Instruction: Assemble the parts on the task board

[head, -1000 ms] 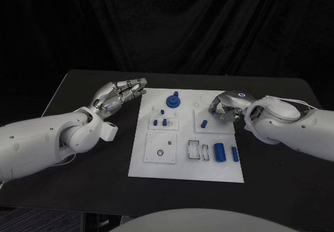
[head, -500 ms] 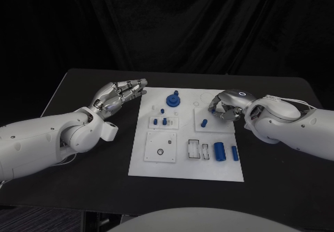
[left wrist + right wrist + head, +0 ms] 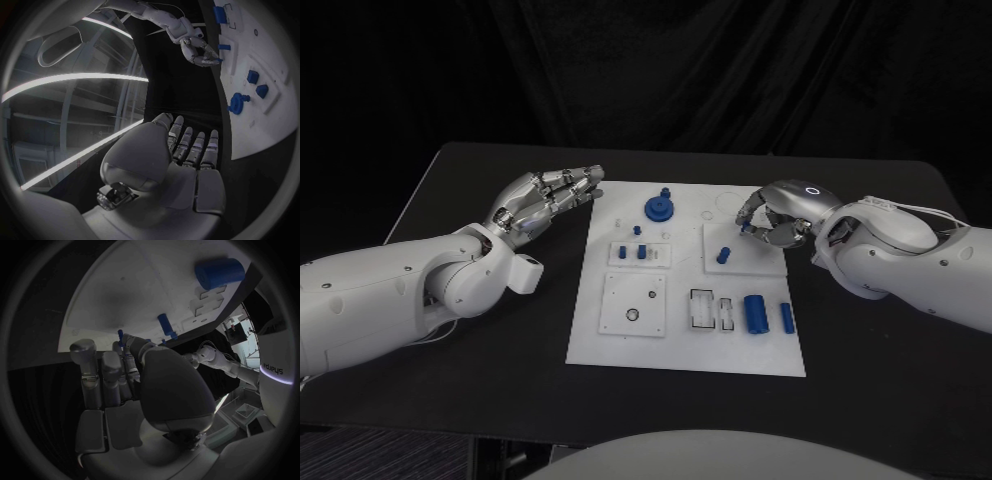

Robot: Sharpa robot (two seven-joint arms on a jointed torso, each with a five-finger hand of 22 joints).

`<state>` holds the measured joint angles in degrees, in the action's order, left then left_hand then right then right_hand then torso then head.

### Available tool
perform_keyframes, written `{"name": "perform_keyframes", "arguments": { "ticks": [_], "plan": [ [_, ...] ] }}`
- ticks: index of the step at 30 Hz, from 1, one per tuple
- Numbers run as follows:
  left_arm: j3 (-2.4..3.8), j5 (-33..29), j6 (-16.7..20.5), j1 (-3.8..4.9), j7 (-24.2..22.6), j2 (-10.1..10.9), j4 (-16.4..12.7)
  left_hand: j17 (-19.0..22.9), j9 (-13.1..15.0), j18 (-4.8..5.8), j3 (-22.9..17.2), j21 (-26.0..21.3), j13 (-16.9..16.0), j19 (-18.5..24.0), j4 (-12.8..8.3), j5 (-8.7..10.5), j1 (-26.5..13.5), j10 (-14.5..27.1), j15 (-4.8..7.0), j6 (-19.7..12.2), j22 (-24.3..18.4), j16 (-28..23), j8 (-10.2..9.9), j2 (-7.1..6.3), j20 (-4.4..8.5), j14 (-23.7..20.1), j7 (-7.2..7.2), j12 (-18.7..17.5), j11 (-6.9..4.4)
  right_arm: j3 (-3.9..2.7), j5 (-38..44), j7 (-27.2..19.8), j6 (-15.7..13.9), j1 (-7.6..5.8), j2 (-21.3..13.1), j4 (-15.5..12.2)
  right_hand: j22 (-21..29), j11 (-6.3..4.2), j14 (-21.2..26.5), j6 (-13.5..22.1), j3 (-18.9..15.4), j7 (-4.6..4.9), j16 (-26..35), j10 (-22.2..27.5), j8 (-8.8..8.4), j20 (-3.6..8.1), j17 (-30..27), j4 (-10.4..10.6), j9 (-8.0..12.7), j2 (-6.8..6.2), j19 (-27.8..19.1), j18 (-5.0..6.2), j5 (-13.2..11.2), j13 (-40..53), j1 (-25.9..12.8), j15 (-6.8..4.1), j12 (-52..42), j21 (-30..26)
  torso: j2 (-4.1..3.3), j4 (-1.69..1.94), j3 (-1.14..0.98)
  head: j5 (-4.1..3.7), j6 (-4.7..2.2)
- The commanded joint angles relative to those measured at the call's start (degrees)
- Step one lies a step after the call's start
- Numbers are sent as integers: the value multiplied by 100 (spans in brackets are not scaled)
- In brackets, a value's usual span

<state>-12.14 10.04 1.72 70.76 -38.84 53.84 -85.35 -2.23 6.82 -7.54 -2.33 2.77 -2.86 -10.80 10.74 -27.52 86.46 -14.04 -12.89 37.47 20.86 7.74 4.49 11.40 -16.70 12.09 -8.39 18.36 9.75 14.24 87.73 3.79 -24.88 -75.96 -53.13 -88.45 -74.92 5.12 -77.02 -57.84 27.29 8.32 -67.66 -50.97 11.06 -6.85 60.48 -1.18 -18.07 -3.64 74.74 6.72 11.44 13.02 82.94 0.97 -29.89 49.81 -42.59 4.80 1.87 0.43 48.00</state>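
Blue parts lie loose at the task board's (image 3: 687, 345) near end: a thick cylinder (image 3: 754, 314) and a slimmer one (image 3: 788, 318), unplaced I judge. Farther off, pegs (image 3: 642, 253) and a gear (image 3: 658, 209) stand seated. The right hand (image 3: 773, 222) pinches a small blue pin (image 3: 120, 334) over the board; the left hand (image 3: 548, 199) hovers beside it, fingers extended, holding nothing.

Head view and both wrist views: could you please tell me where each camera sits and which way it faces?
Head view: on the robot's head, looking down at the board; both arms, the left robot hand and the right robot hand show.
Left wrist view: behind the left robot hand, facing across the board toward the right robot hand; its own palm shows.
Right wrist view: behind the right robot hand, facing across the board; its own palm shows.
Shared: both wrist views show the blue pin pinched by the right robot hand.
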Motion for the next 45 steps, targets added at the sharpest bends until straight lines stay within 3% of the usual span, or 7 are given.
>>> {"name": "perform_keyframes", "arguments": {
  "ticks": [1,7,14,26,31,40,45],
  "plan": [
    [5,-20,-79,-11,-650,-13,1,-6,7,2,-36,23,-6,-40,-4,-4,-6,-19,-48,26,4,34,28,-46,-10,7,-9,23,16,-8,-2,63,-226,-81,-57,-110,-454,-4,4,-29,-9,-7,34,-48,34,47,-5,15,-9,-16,12,97,-32,-4,-66,-46,6,15,4,-6,1,9,15],
    [5,-20,-76,-12,-626,-14,8,-6,8,8,-43,24,-6,-44,-3,-3,-12,-23,-54,32,2,39,30,-50,-10,12,-9,25,16,-8,-3,138,-190,-208,-164,-346,-455,-3,5,-24,-15,-6,37,-51,34,48,-11,19,-14,-25,14,95,-39,-8,-76,-45,10,17,4,-7,7,19,34],
    [5,-20,-89,-14,-600,-18,16,-7,9,15,-50,27,-6,-54,-1,0,-20,-26,-60,37,11,46,32,-55,-10,18,-12,27,12,-6,0,161,-85,-253,-270,-787,-458,-8,-5,3,3,-8,25,-64,25,54,-4,-16,-31,-47,22,94,-7,-28,-41,-52,28,19,-1,1,4,27,72],
    [5,-20,-115,-16,-566,-21,13,-9,8,28,-70,34,-7,-81,4,2,-35,-30,-73,37,33,60,34,-58,-10,30,-12,28,9,-5,634,228,238,-132,-137,-1593,-473,2,-36,54,-5,6,-6,-76,-1,55,17,-16,-45,-84,53,83,14,-48,-61,-48,44,59,-7,2,-4,65,194],
    [5,-20,-123,-17,-561,-27,10,-8,8,35,-81,38,-7,-92,7,2,-42,-33,-81,37,35,65,35,-59,-11,31,-12,28,6,-5,815,151,355,-26,153,-1608,-477,-33,-50,18,-8,-15,-22,-197,18,66,21,-41,-80,-97,65,87,37,-47,-45,-69,5,54,-1,8,1,112,200],
    [5,-21,-121,-17,-535,-27,-14,-10,9,40,-89,40,-7,-98,9,3,-47,-37,-85,45,34,75,37,-59,-11,43,-12,32,7,-6,956,33,547,192,772,-1301,-454,-20,-10,43,-24,-9,33,-163,0,68,-54,-35,-91,-126,27,101,51,-72,-75,-63,44,-51,12,-5,10,165,200],
    [5,-21,-126,-18,-532,-58,4,-10,10,43,-93,38,-7,-90,10,3,-51,-37,-88,52,16,76,38,-60,-11,42,-12,31,7,-6,999,-24,546,288,997,-1149,-453,-16,-5,50,-34,-5,32,-157,-5,66,-56,-35,-99,-127,22,101,90,-81,-81,-59,56,-63,4,30,14,150,200]
  ]
}}
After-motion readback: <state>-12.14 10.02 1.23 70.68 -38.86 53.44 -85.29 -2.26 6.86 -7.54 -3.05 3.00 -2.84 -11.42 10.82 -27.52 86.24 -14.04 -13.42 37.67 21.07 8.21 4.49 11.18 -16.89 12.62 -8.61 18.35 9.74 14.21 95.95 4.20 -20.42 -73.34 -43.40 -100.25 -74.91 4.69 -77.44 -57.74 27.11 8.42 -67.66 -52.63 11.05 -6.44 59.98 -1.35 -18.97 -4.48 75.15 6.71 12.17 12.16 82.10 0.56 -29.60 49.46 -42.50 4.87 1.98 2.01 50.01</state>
